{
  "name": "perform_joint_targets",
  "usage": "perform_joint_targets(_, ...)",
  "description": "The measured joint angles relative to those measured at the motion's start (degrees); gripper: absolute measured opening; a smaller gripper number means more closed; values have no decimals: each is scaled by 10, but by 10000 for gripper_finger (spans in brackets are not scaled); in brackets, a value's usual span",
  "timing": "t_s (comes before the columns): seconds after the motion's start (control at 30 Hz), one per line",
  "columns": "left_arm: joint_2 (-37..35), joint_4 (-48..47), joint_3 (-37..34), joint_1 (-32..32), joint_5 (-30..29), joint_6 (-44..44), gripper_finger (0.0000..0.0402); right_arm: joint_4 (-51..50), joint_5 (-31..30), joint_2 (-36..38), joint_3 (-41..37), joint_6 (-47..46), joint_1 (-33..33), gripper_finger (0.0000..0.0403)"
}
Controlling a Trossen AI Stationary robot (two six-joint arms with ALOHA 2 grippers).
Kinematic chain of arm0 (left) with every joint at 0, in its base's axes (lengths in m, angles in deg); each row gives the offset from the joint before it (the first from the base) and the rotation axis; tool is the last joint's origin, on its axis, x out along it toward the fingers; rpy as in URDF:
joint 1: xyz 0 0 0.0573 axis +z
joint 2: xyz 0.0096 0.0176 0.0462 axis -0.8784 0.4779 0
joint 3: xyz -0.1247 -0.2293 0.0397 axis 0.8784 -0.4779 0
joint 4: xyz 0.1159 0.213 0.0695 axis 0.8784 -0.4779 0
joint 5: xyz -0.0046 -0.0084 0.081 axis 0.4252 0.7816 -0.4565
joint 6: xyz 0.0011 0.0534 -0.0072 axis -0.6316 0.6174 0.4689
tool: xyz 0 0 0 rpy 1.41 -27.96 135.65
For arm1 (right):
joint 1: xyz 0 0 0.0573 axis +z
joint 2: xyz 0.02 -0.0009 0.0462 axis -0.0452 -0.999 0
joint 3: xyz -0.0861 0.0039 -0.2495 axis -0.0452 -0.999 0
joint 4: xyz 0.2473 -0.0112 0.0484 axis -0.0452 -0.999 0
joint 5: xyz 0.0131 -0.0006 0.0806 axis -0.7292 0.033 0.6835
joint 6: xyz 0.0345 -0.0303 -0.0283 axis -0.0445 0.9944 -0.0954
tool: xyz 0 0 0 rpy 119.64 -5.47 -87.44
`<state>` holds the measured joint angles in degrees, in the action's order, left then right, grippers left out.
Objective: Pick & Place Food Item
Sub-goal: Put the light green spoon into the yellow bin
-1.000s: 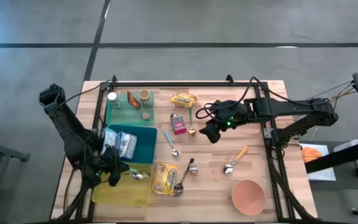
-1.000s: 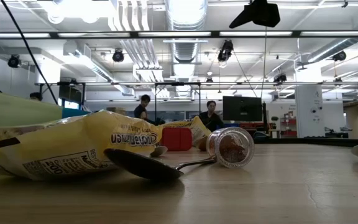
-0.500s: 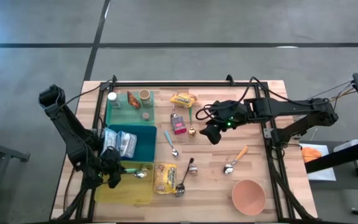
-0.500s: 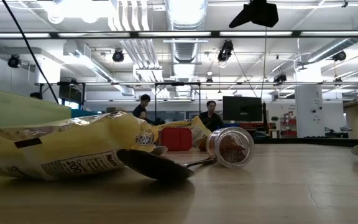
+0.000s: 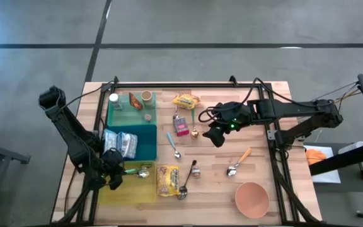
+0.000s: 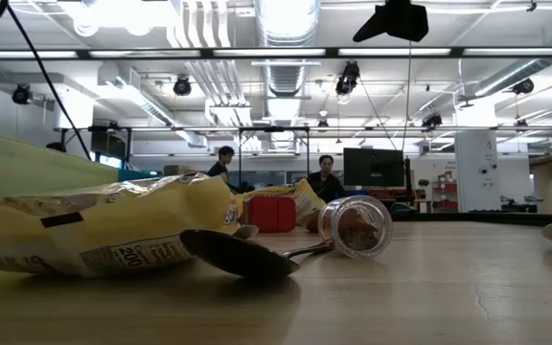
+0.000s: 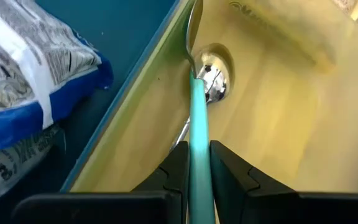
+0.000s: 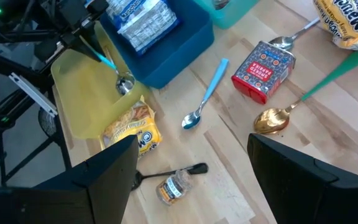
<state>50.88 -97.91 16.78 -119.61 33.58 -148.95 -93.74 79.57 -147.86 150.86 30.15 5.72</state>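
Left gripper: the left gripper (image 5: 113, 171) sat at the near-left part of the table, over the yellow tray (image 5: 131, 194); its fingers (image 7: 174, 168) were pinched narrow on the teal handle of a spoon (image 7: 199, 118).
Spoon bowl: the shiny bowl rested on the yellow tray's floor, close to the wall it shares with the blue bin (image 5: 149, 144).
Right gripper: the right gripper (image 5: 214, 134) hung above bare wood right of centre, its fingers (image 8: 104, 180) spread wide with nothing between them.
Food item: a yellow snack bag (image 5: 166, 179) lay just beside the yellow tray's right edge, touching a dark spoon (image 5: 184, 188); a small jar (image 5: 196, 172) lay on its side near them.
Blue bin: it held a blue-and-white packet (image 5: 120, 145).
Open room: bare tabletop lay between a wooden-handled spoon (image 5: 239, 162) and the red box (image 5: 181, 126), and around the pink bowl (image 5: 252, 198) at the near-right corner.
Edges: the green tray (image 5: 115, 116) and a second yellow bag (image 5: 185, 100) lay toward the far edge of the table (image 5: 282, 113).
Low view only: the snack bag (image 6: 103, 230) and jar (image 6: 356, 226) up close, with two people (image 6: 326, 178) far behind in the room.
Right wrist view only: the left arm's spoon (image 8: 107, 65) seen tilted down into the yellow tray (image 8: 82, 99), plus a blue spoon (image 8: 205, 94) and a gold spoon (image 8: 303, 102) on the wood.
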Motion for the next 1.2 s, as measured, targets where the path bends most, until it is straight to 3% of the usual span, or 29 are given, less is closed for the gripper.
perform_joint_targets(0.37, 1, 0, 0, 59, 40, 69, 48, 0, 0, 0, -1, -2, 0, 299)
perform_joint_targets(0.57, 45, 1, 1, 76, 82, 90, 48, 0, 1, 0, -2, 0, 0, 299)
perform_joint_targets(1.0, 101, 12, 21, 78, 99, 90, 50, 0, 0, 0, -9, 20, 0, 299)
perform_joint_targets(1.2, 101, 17, 23, 79, 112, 90, 79, -2, 0, -20, -24, 69, 1, 299)
